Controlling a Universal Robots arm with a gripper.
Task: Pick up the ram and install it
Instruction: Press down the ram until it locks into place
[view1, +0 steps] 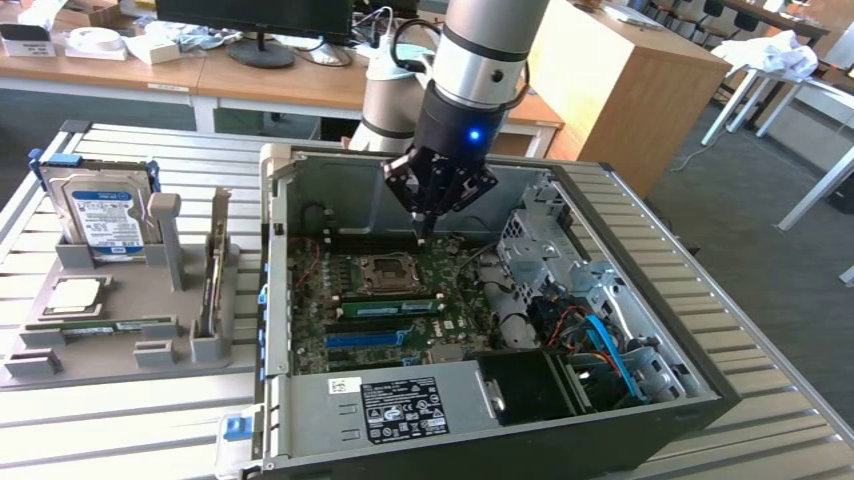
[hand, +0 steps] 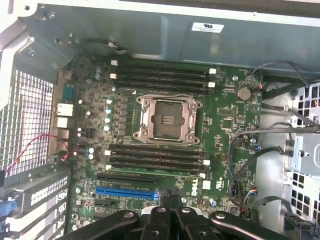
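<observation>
One ram (view1: 387, 306): seated in a motherboard (hand: 225, 125) slot, partly hidden.
Gripper (view1: 423, 237): fingers clenched, nothing grasped; tips in view at wrist.

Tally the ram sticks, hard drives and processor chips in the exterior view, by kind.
Ram sticks: 2, one lying on the holder, one seated in the motherboard
Hard drives: 1
Processor chips: 1
Total: 4
</observation>
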